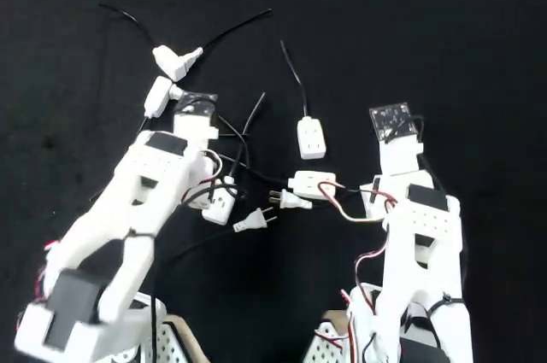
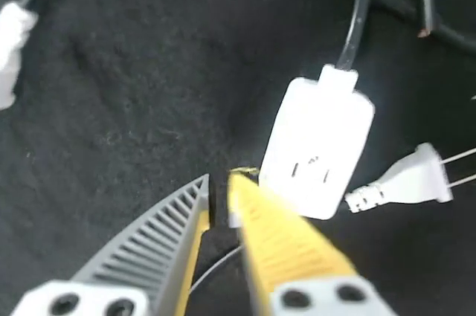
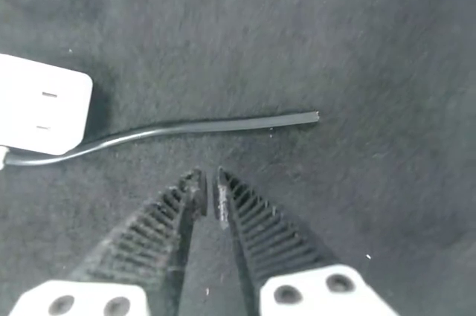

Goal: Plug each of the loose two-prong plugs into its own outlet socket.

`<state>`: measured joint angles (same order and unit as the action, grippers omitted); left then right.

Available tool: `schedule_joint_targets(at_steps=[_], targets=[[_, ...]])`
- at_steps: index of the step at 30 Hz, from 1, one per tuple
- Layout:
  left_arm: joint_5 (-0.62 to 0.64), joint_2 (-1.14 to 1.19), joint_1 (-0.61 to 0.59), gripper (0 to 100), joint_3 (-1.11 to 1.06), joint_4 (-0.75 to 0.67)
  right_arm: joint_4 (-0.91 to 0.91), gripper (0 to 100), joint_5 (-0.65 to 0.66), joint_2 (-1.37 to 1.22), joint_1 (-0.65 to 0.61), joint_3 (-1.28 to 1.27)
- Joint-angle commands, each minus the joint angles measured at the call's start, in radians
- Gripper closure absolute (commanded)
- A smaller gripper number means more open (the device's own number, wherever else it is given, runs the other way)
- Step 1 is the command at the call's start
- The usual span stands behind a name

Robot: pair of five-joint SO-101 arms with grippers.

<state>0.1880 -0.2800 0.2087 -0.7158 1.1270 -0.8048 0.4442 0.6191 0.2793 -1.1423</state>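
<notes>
Currently left gripper [image 2: 219, 186] nearly closed, nothing visibly held, tips just beside white socket [image 2: 320, 145]; loose plug [image 2: 407, 180] lies on the cloth just beside that socket, unplugged; right gripper [image 3: 208, 178] nearly closed, empty, near cable end [image 3: 309, 117].

Two arms stand at the bench [image 1: 487, 55]: left arm [image 1: 128, 209] and right arm [image 1: 419, 235]. There are two loose two-prong plugs: upper plug [image 1: 292, 201] and lower plug [image 1: 254, 223]. There are four white outlet sockets: far-left socket [image 1: 158, 96], near-left socket [image 1: 220, 206], middle socket [image 1: 312, 184] and far socket [image 1: 310, 137]. One more white piece [image 1: 177, 60] may be a plug or a socket; I cannot tell which.
</notes>
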Motion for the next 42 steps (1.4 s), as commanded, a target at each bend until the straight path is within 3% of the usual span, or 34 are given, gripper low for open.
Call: schedule_joint_targets(at_steps=[1, 5, 9, 12, 19, 28, 35, 42], targets=[[0.038, -0.212, 0.025, 82, -0.042, -0.017, 0.02, 97.6, 0.003, 0.024, 0.012, 0.002], [0.038, -0.48, 0.114, 77, -0.179, -0.064, 0.02, 97.6, 0.003, 0.024, 0.011, 0.002], [0.038, -0.612, 0.147, 73, -0.394, -0.304, 0.02, 97.6, 0.003, 0.024, 0.011, 0.001], [0.041, -0.571, 0.142, 73, -0.479, -0.454, 0.02, 97.6, 0.005, 0.024, 0.011, 0.001], [0.046, -0.296, 0.157, 73, -0.421, -0.537, 0.02, 97.6, 0.005, 0.024, 0.011, 0.001], [0.038, 0.02, 0.148, 79, -0.189, -0.385, 0.02, 97.6, 0.006, 0.024, 0.011, -0.001], [0.035, 0.057, 0.079, 79, -0.15, -0.278, 0.02, 97.6, 0.006, 0.024, 0.011, -0.001], [-0.04, 0.057, 0.004, 79, -0.153, -0.27, 0.02, 97.6, 0.009, 0.024, 0.011, -0.001]])
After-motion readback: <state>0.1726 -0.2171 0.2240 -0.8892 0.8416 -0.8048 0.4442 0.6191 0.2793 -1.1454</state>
